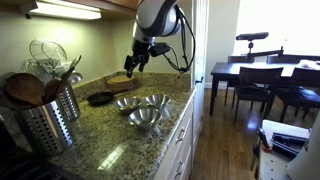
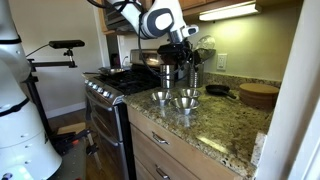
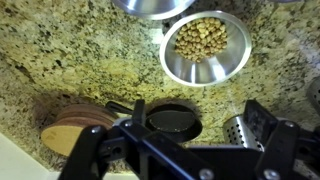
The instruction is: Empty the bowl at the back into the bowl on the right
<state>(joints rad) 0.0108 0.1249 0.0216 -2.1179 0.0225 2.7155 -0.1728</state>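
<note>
hand (image 1: 135,65) wide open, empty, hovering above the counter (image 1: 110,150). back bowl (image 3: 205,48) holds brown pellets and sits near the black pan (image 3: 172,118), just beside a twin steel bowl (image 3: 155,8). risks:
- the thin flared rim could slip from the grip mid-tilt and dump pellets on the granite
- bowls are packed tight, so the descent could clip a neighbour
- they're lookalikes, so it's easy to grab or pour into the wrong one

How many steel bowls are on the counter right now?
3, clustered on the granite counter in an exterior view: left bowl nearest the black pan, right bowl beside it, front bowl nearest the camera. None looks hidden.
</note>
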